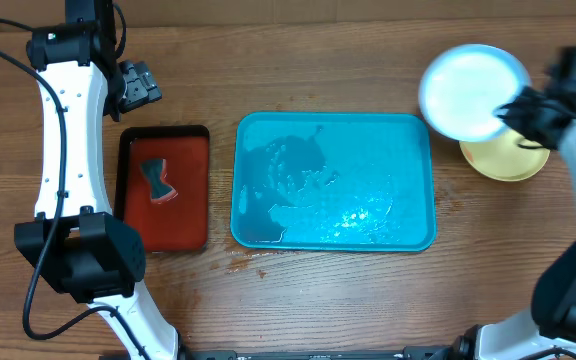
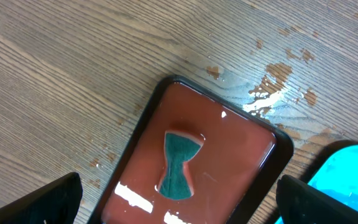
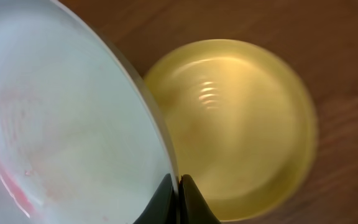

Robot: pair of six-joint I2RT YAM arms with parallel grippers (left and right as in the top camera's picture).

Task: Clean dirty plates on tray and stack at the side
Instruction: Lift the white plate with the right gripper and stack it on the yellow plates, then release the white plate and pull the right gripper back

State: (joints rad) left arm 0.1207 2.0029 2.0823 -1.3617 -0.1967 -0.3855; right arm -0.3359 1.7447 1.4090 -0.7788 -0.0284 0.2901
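The left gripper (image 1: 136, 85) hangs, jaws wide apart, by the back edge of the red tray (image 1: 123, 190), the turquoise tray (image 1: 368, 160) lies wet and plateless, and the right gripper (image 1: 528, 110), clamped on the blue-white plate (image 1: 473, 90) by its rim, looks mid-stacking and must next lower it squarely onto the yellow plate (image 1: 513, 160).

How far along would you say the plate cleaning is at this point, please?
Done: the turquoise tray holds only water, and a yellow plate sits on the table beside it; whether a second lies beneath is unclear. In hand: the right gripper, jaws shut, holds the pale blue plate over the yellow one's edge, a faint pink streak showing. Remaining: stacking it.
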